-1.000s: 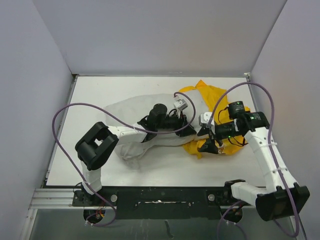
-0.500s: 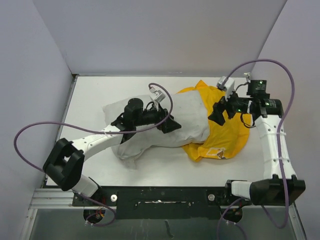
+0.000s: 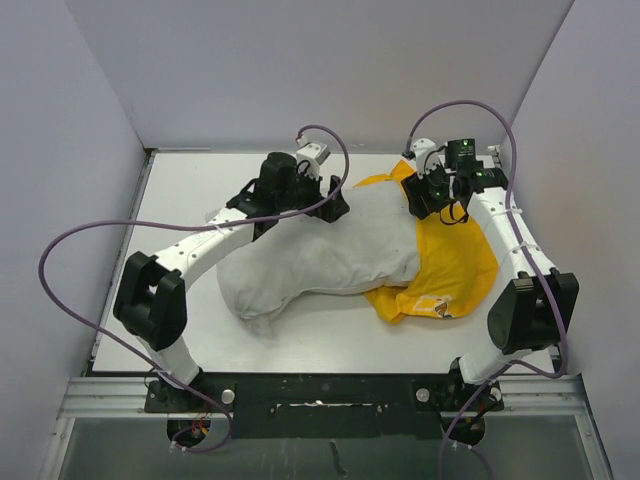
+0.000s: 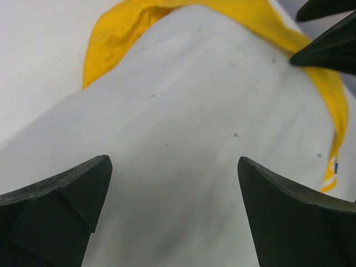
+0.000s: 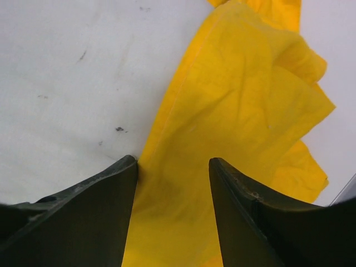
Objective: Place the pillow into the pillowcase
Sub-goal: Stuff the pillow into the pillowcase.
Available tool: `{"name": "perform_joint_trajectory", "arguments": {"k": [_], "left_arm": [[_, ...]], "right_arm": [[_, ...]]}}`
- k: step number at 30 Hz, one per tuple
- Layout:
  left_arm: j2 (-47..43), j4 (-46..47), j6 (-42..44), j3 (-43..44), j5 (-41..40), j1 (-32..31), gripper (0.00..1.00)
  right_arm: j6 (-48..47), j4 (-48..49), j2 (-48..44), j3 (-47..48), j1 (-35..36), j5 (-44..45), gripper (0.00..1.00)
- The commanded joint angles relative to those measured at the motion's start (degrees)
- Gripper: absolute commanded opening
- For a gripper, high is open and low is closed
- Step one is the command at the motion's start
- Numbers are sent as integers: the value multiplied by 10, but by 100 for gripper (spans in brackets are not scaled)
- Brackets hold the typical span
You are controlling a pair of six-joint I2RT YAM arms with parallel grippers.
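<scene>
The white table (image 3: pixel 180 190) carries the grey-white pillow (image 3: pixel 320 262) across the middle of the top view. The pillow's right end sits in the mouth of the yellow pillowcase (image 3: pixel 458 262) at centre right, and most of it lies outside. The left gripper (image 4: pixel 173 161) hangs over the pillow's upper edge, fingers spread wide and empty. The right gripper (image 5: pixel 173 160) is at the pillowcase's upper rim, fingers parted over the yellow hem, which is not pinched.

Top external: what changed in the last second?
Left pincer swung from the pillow middle to its far edge and stands open. Right pincer moved from the pillowcase near edge to its far edge, jaws astride the hem. The pillow stays partly inside the pillowcase.
</scene>
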Motion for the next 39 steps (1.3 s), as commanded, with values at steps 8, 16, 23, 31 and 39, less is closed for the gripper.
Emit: {"name": "perform_joint_trajectory", "arguments": {"k": [8,16,23,31,39], "left_arm": [[90,-54,79,30,38,-22,73],[88,67,99,-5,162,-24,10],[20,251,182,-89,215,-48,0],[-18,436,169,-214,187,-41,0],[0,463,64,-216,136,-18,32]], "right_arm": [[7,20,34,53,1,5,40],[16,-25,76,142,29,-121,0],[74,-50,100,265,128,-332,0],[140,21,75,103,46,-234,0],[27,-56,61,87,18,-255,37]]}}
